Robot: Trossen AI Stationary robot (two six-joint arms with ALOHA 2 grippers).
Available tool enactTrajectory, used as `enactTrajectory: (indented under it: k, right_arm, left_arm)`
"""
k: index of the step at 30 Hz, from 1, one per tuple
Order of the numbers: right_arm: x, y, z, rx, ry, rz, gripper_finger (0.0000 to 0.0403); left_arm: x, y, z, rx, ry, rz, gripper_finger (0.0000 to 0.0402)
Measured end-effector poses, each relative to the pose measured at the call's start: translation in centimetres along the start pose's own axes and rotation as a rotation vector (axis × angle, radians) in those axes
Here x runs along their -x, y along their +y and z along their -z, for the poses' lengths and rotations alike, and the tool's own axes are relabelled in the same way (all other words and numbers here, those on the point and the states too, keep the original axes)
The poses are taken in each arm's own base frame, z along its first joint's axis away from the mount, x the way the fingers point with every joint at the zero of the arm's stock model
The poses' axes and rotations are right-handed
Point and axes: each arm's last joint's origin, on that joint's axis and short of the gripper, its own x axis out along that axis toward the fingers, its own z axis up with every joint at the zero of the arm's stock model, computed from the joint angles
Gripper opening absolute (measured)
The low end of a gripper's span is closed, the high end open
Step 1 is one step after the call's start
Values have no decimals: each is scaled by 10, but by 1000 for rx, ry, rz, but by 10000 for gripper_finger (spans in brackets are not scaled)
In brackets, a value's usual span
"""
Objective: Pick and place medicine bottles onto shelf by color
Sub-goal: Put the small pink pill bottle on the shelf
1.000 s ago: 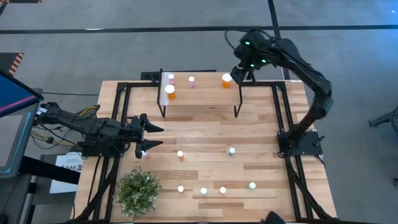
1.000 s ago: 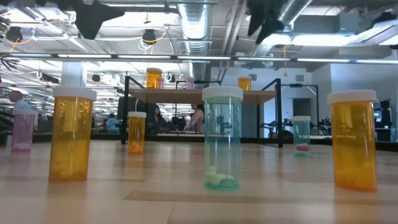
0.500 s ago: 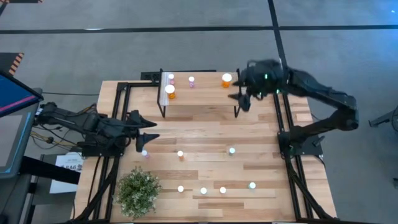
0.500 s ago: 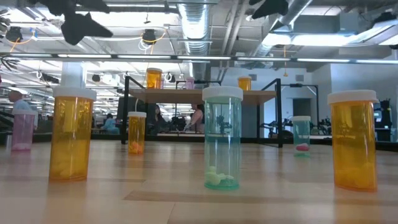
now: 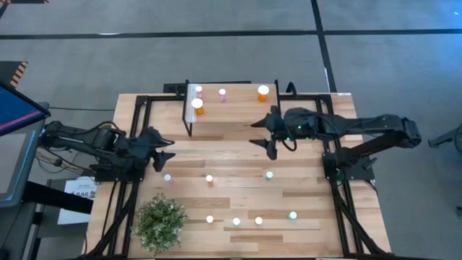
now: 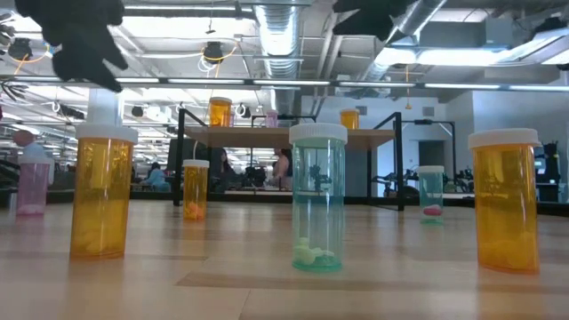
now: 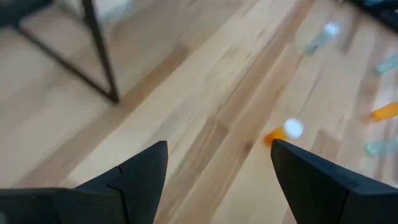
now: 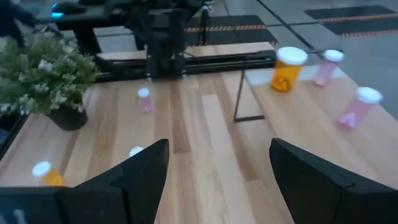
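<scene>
The shelf (image 5: 231,115) stands at the table's far middle. On it stand two large orange bottles (image 5: 197,107) (image 5: 263,92) and two pink ones (image 5: 198,90) (image 5: 222,94). Several smaller bottles stand on the table, among them a pink one (image 5: 167,178), an orange one (image 5: 209,178) and a teal one (image 5: 269,174). My left gripper (image 5: 169,148) hovers open at the left, just beyond the pink bottle. My right gripper (image 5: 257,133) hovers open by the shelf's near right leg and points toward the table's left. Nothing is between either pair of fingers (image 7: 217,162) (image 8: 217,162).
A potted plant (image 5: 160,222) stands at the near left corner. A row of bottles (image 5: 236,222) runs along the near edge, with a teal one (image 5: 292,215) at its right end. Black frame rails (image 5: 141,137) run along both sides of the table. Bare wood lies between the shelf and the middle bottles.
My right gripper has swung from beyond the shelf's far right corner toward the near edge and down, and has tipped from pointing down to nearly level; it stays open. My left gripper has drawn back a little from over the pink bottle toward the far left and has turned; it stays open.
</scene>
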Motion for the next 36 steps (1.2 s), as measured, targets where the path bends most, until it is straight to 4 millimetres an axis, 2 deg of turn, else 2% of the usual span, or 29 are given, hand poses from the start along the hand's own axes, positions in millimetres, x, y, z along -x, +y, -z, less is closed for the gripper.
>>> enactTrajectory:
  k: [7, 16, 21, 28, 36]
  right_arm:
    - [-6, 8, 4, 38, -8, -27, 302]
    - [-5, 16, 5, 72, -5, -54, 302]
    - [-4, 21, 6, 82, 4, -73, 302]
    - [-4, 23, 6, 74, 1, -82, 302]
    - [-4, 23, 4, 53, -14, -82, 302]
  left_arm:
    - [-9, -1, 6, 21, 149, -19, 273]
    - [-53, -23, 18, -44, 476, -79, 273]
    - [-66, -31, 27, -79, 573, -112, 273]
    - [-67, -36, 39, -101, 618, -195, 273]
    - [-64, -45, 47, -119, 604, -180, 273]
